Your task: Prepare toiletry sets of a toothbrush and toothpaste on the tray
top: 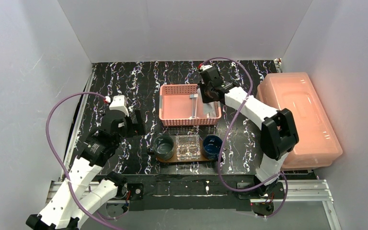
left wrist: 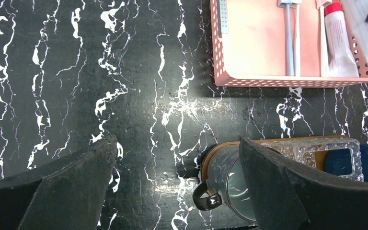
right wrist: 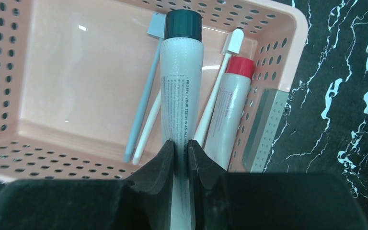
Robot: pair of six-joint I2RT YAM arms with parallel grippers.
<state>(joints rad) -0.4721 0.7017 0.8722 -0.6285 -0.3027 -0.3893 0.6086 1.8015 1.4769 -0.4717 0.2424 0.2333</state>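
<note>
black marbled tabletop (top: 124,81) bears tray (top: 188,160) — white walls (top: 182,28)

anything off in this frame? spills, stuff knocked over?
Nothing spilled or damaged. Only oddity: the right gripper pinches the dark-capped toothpaste tube around its middle, so both ends stick out unsupported over the pink basket. The grey cup and blue cup on the tray stand upright.

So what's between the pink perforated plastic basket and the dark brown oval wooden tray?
Nothing: only bare black white-veined tabletop separates basket from tray, clearest in the left wrist view.
</note>
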